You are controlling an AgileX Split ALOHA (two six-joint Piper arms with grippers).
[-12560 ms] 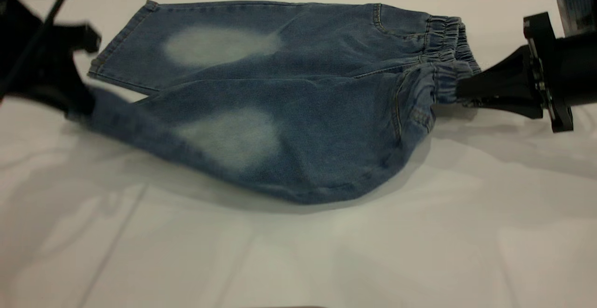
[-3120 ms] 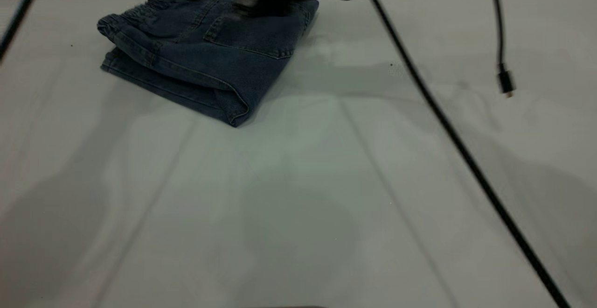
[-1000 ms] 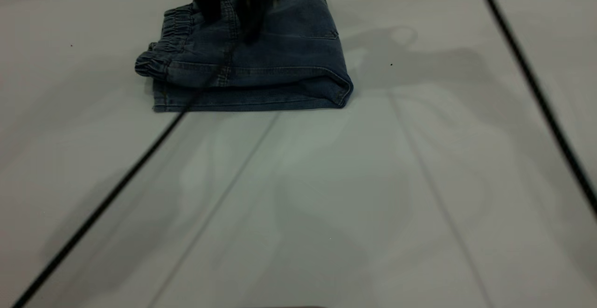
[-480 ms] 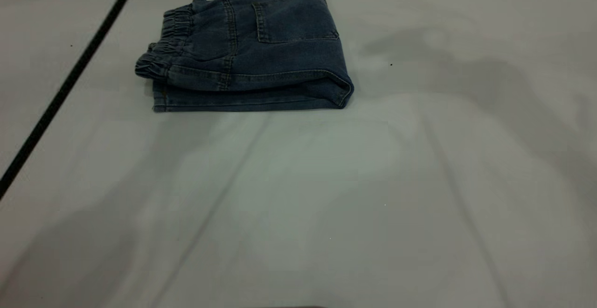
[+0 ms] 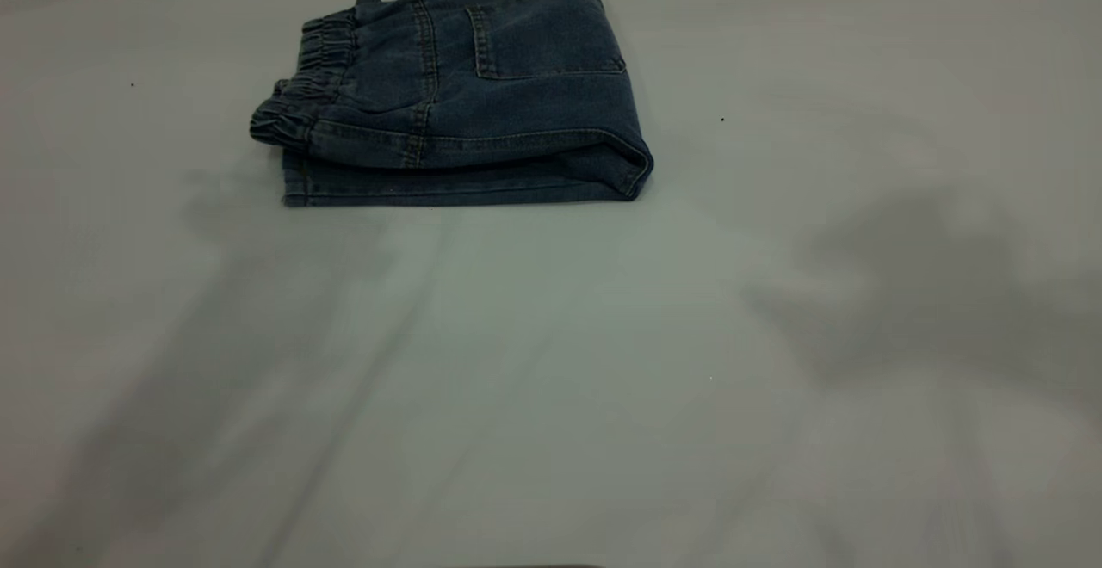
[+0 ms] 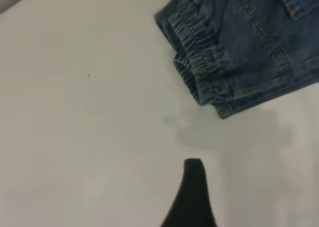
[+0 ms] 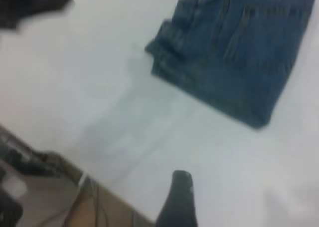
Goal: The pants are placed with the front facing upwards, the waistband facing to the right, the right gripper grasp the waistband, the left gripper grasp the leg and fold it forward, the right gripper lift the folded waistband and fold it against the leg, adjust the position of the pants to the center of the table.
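At far left of the bundle, the waistband [image 5: 303, 77] rests doubled over the leg; the pants [image 5: 482, 95] sit folded toward the table's [image 5: 551, 361] rear; left gripper [image 6: 193, 166] and right gripper [image 7: 182, 179] hang clear, jaws open

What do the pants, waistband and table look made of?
Pants: denim, by the blue twill look, tan seams and patch pocket.
Waistband: same denim, likely elasticated, since it is tightly gathered.
Table: smooth, matte pale surface; material unclear.
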